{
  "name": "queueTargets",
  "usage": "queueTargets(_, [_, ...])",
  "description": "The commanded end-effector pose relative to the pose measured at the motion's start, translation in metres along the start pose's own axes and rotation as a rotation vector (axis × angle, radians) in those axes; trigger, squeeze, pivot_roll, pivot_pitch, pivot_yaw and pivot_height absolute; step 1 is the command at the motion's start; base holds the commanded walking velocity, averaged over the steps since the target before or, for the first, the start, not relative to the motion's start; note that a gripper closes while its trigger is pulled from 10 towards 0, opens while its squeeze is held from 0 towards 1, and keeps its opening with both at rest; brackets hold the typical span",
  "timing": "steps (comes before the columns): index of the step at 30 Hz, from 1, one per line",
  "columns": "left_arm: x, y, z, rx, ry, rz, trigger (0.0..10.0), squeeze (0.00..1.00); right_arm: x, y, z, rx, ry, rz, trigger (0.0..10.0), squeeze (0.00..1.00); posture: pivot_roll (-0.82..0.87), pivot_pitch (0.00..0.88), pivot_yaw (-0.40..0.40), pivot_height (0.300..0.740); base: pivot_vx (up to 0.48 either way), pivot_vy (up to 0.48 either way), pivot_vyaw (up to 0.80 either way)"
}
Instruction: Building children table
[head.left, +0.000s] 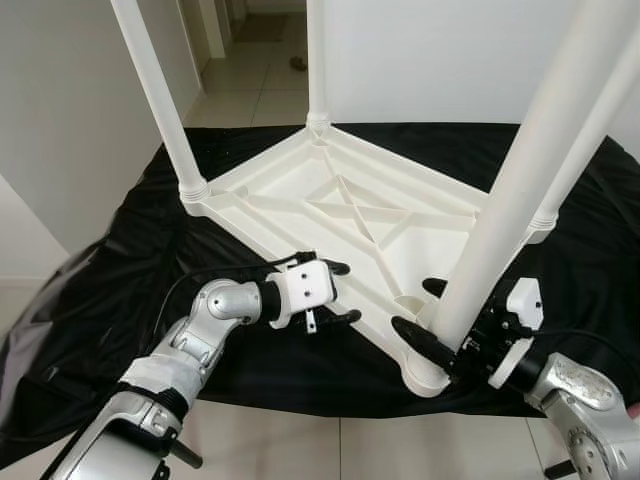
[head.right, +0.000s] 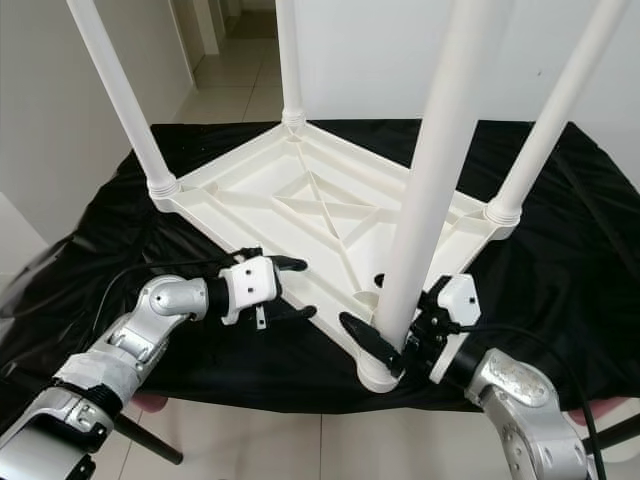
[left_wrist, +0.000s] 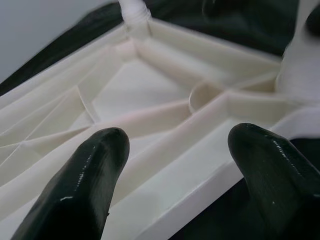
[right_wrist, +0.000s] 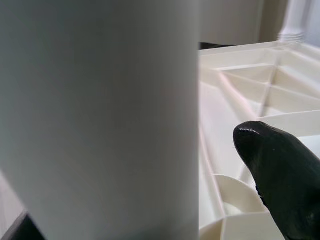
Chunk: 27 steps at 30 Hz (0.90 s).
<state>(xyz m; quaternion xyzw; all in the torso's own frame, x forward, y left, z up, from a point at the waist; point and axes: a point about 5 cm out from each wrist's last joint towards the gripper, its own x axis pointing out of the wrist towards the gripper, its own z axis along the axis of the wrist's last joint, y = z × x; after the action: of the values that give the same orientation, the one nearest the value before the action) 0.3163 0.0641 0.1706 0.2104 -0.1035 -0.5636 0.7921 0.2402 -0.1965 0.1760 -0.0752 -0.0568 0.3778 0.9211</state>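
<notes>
On the black cloth (head.left: 120, 260), right fingers (head.left: 415, 340) open around 1 of 4 legs (head.left: 500, 220); left fingers (head.left: 335, 268) spread.

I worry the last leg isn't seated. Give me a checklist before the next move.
1. Right gripper around the nearest leg: ok, fingers either side.
2. Leg in its corner socket: cannot tell if fully seated.
3. Left gripper steadying the tabletop edge: not yet, fingers open over the rim.
4. Other three legs upright: ok.
5. Tabletop lying on the black cloth: ok.
</notes>
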Motion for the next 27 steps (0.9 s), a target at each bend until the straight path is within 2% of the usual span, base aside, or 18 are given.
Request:
queueTargets(1, [-0.007, 0.002, 0.003, -0.102, -0.032, 0.017, 10.0, 0.00, -0.005, -0.014, -0.008, -0.013, 0.039, -0.088, 10.0, 0.00, -0.03, 0.073, 0.031, 0.740, 0.000, 0.000, 0.00])
queueTargets(3, [-0.010, 0.003, 0.008, -0.194, -0.076, 0.029, 10.0, 0.00, -0.007, -0.022, -0.011, -0.030, 0.052, -0.123, 10.0, 0.00, -0.03, 0.075, 0.026, 0.740, 0.000, 0.000, 0.00])
queueTargets(9, [-0.012, -0.002, 0.001, -0.238, -0.041, 0.054, 10.0, 0.00, -0.011, -0.032, -0.015, -0.032, 0.061, -0.186, 10.0, 0.00, -0.05, 0.079, 0.023, 0.740, 0.000, 0.000, 0.00])
queueTargets(15, [-0.012, -0.006, 0.006, -0.313, -0.090, 0.105, 10.0, 0.00, -0.013, -0.039, -0.020, -0.001, 0.032, -0.286, 10.0, 0.00, -0.05, 0.079, 0.022, 0.740, 0.000, 0.000, 0.00])
queueTargets(17, [-0.012, -0.015, 0.005, -0.351, -0.051, 0.118, 10.0, 0.00, -0.013, -0.042, -0.026, 0.039, 0.007, -0.371, 10.0, 0.00, -0.05, 0.073, 0.027, 0.740, 0.000, 0.000, 0.00])
queueTargets(18, [-0.013, -0.021, 0.005, -0.407, -0.034, 0.144, 10.0, 0.00, -0.013, -0.044, -0.032, 0.082, -0.007, -0.427, 10.0, 0.00, -0.04, 0.069, 0.031, 0.740, 0.000, 0.000, 0.00])
queueTargets(25, [-0.014, -0.027, 0.008, -0.493, -0.042, 0.188, 10.0, 0.00, -0.009, -0.042, -0.037, 0.098, -0.024, -0.488, 10.0, 0.00, -0.04, 0.056, 0.033, 0.740, 0.000, 0.000, 0.00])
queueTargets(26, [-0.027, -0.034, 0.005, -0.541, -0.017, 0.250, 10.0, 0.00, 0.000, -0.032, -0.042, 0.094, -0.017, -0.483, 10.0, 0.00, -0.04, 0.050, 0.033, 0.740, 0.000, 0.000, 0.00])
queueTargets(27, [-0.031, -0.035, 0.004, -0.554, -0.007, 0.271, 10.0, 0.00, 0.003, -0.029, -0.042, 0.095, -0.027, -0.486, 10.0, 0.00, -0.03, 0.042, 0.031, 0.740, 0.000, 0.000, 0.00])
